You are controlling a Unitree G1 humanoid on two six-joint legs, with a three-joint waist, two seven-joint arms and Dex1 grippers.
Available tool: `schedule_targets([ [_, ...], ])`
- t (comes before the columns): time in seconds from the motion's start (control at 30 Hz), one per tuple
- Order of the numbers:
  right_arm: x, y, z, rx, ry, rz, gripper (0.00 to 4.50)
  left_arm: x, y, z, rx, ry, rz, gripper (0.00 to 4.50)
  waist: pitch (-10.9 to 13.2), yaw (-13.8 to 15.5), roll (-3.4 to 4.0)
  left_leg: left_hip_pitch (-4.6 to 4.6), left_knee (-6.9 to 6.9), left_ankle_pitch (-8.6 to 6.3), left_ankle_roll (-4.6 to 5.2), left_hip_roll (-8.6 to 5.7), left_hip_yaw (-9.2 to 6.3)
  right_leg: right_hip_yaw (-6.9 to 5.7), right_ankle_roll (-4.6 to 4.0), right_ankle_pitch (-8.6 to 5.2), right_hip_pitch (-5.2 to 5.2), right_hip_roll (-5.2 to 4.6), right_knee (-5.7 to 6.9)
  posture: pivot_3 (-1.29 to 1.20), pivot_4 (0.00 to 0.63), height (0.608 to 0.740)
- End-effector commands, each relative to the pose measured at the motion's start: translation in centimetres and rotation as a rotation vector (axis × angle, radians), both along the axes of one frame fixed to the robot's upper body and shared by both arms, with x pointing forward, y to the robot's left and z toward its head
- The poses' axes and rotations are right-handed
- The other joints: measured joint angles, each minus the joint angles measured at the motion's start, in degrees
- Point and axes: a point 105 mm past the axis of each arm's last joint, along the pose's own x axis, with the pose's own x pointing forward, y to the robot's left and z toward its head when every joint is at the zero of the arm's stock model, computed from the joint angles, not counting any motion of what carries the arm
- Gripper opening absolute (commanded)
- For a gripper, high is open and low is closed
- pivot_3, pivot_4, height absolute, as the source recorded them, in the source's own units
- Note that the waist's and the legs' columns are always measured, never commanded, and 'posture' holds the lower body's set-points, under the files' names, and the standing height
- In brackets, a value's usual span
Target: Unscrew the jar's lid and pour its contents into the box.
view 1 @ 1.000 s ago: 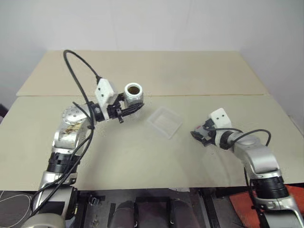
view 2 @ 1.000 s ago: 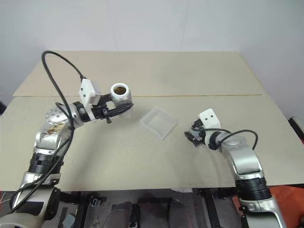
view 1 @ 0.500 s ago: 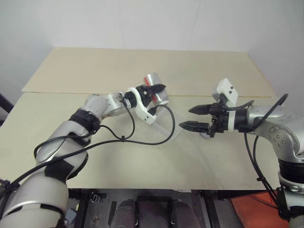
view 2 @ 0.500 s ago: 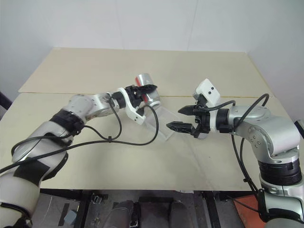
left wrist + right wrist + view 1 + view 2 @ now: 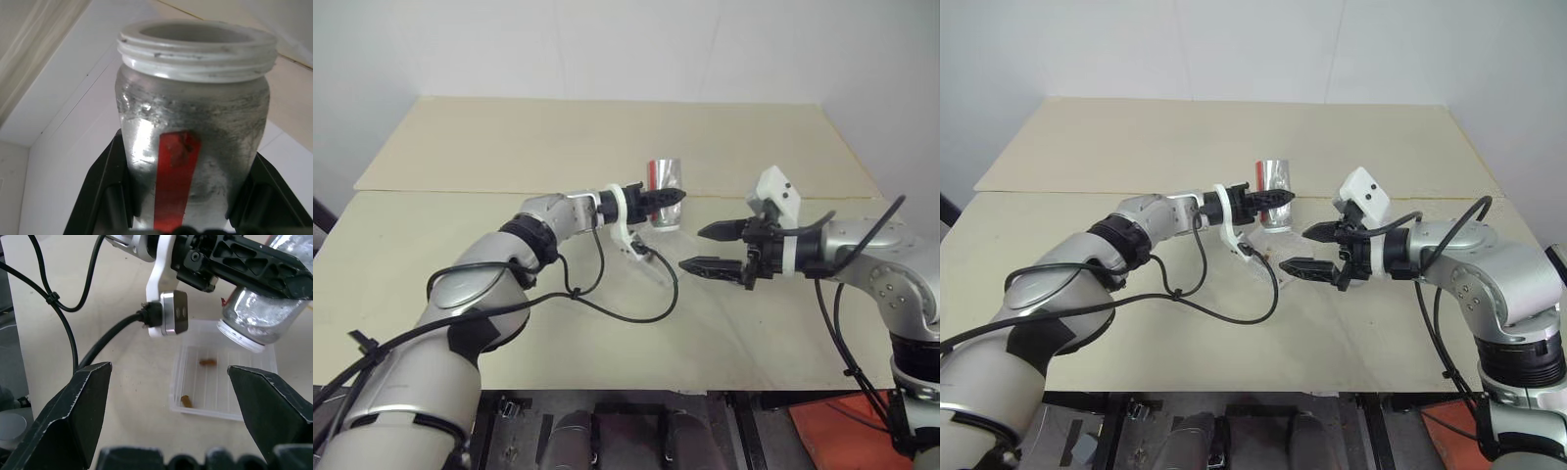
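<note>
The jar [image 5: 664, 174], clear with a red stripe, is held mouth down over the box [image 5: 234, 396], with my left gripper [image 5: 668, 196] shut around its body. In the left wrist view the black fingers [image 5: 105, 191] clamp both sides of the jar [image 5: 190, 122], whose mouth is open. Two small brown pieces of the contents [image 5: 208, 362] lie in the box. My right gripper [image 5: 693, 248] hangs open and holds nothing, just right of the box and above the table, apart from the jar. The lid is out of view.
A black cable [image 5: 651, 304] loops from the left wrist over the tabletop in front of the box. The beige table [image 5: 558, 137] has a seam across its middle. A white wall stands behind it.
The left arm has reached out and turned the jar from mouth up to mouth down over the box. The right gripper has risen off the table. The camera view has shifted too.
</note>
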Motion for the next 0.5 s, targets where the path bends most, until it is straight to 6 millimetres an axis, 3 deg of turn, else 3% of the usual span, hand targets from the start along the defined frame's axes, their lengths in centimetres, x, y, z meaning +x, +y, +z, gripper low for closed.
schedule_targets([
  [0.03, -0.3, 0.1, 0.9, -0.009, -0.050, 0.012, 4.41, 0.1, 0.1, 1.8, -0.050, -0.013, -0.005, 1.94, 0.0, 0.0, 0.00, 0.00, 0.00, 0.00, 0.00, 0.00, 0.00, 0.00, 0.00, 0.00, 0.00, 0.00, 0.00, 0.00, 0.150, 0.740],
  [0.17, 0.0, -0.1, 1.0, -0.015, -0.059, 0.007, 4.41, 0.5, 1.3, 2.5, -0.153, 0.069, 0.044, 1.94, 0.0, 0.0, 0.00, 0.00, 0.01, 0.00, 0.00, 0.01, -0.01, 0.00, 0.00, 0.00, -0.01, -0.01, 0.01, 0.00, 0.150, 0.740],
  [0.27, 0.0, -0.2, 1.2, -0.014, -0.072, 0.004, 4.41, 1.4, 4.1, 4.0, -0.437, 0.291, 0.160, 1.94, 0.0, -0.2, 0.01, 0.01, 0.01, 0.00, 0.00, 0.02, -0.04, 0.00, 0.00, 0.00, -0.01, -0.01, 0.02, 0.00, 0.150, 0.740],
  [0.43, 0.0, -0.4, 1.3, -0.003, -0.086, 0.002, 4.41, 2.2, 8.8, 3.8, -1.062, 0.987, 0.282, 1.94, 0.0, -0.6, 0.04, 0.13, 0.01, 0.10, -0.16, 0.12, -0.13, 0.06, -0.02, 0.01, -0.02, -0.08, 0.12, 0.00, 0.150, 0.740],
  [0.5, 0.0, -0.4, 1.3, 0.000, -0.089, 0.003, 4.41, 1.8, 10.0, 3.1, -1.230, 1.261, 0.271, 1.94, 0.0, -0.6, 0.05, 0.12, 0.14, 0.21, -0.34, 0.14, -0.13, 0.03, -0.02, 0.01, 0.01, -0.09, 0.17, 0.00, 0.150, 0.740],
])
